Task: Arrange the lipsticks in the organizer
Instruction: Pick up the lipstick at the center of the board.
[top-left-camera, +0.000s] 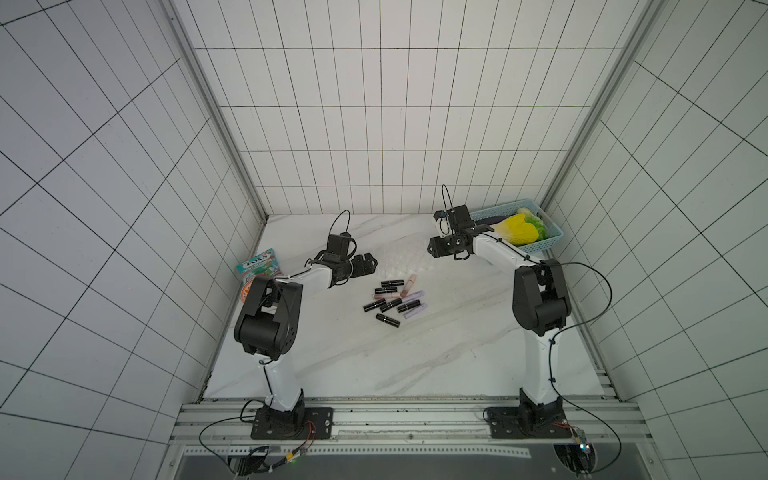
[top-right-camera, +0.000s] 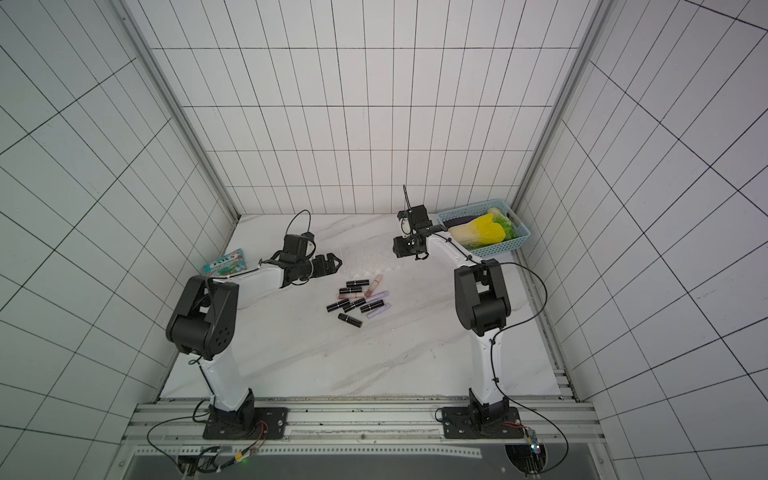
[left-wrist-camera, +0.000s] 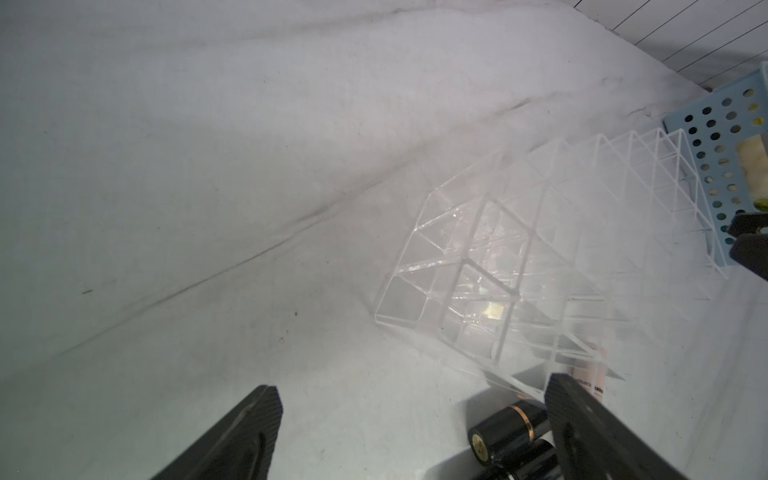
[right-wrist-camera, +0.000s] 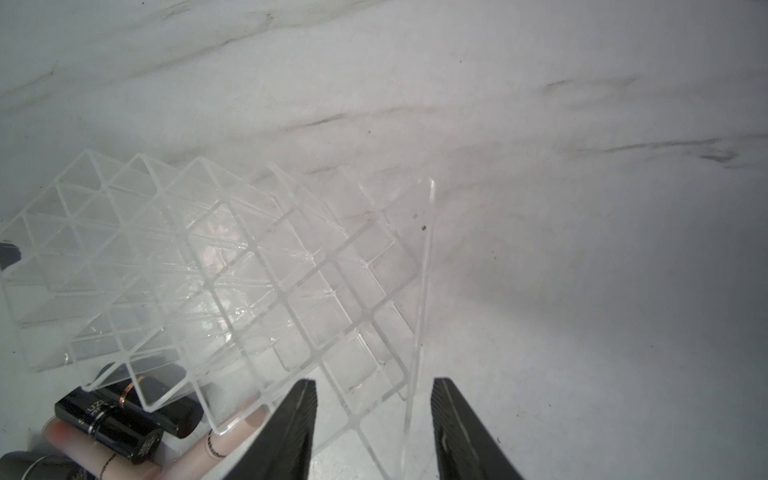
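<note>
Several lipsticks (top-left-camera: 395, 300) (top-right-camera: 361, 301), mostly black with some pink and lavender, lie in a loose pile mid-table. The clear organizer (top-left-camera: 397, 265) (left-wrist-camera: 519, 257) (right-wrist-camera: 232, 266) stands just behind them, its slots empty. My left gripper (top-left-camera: 373, 262) (left-wrist-camera: 411, 390) hovers open at the organizer's left end, with only bare table between its fingers. A black lipstick (left-wrist-camera: 507, 428) lies beside one finger. My right gripper (top-left-camera: 431, 248) (right-wrist-camera: 374, 386) is at the organizer's right end. Its jaws stand apart with the organizer's end wall in the gap between them, and I see no contact. Black (right-wrist-camera: 112, 419) and pink (right-wrist-camera: 232, 436) tubes lie beside the organizer.
A light-blue perforated basket (top-left-camera: 540, 246) (left-wrist-camera: 715, 137) holding a yellow-green toy vegetable (top-left-camera: 521, 232) sits at the back right corner. A snack packet (top-left-camera: 259, 266) lies by the left wall. Tiled walls enclose the marble table on three sides.
</note>
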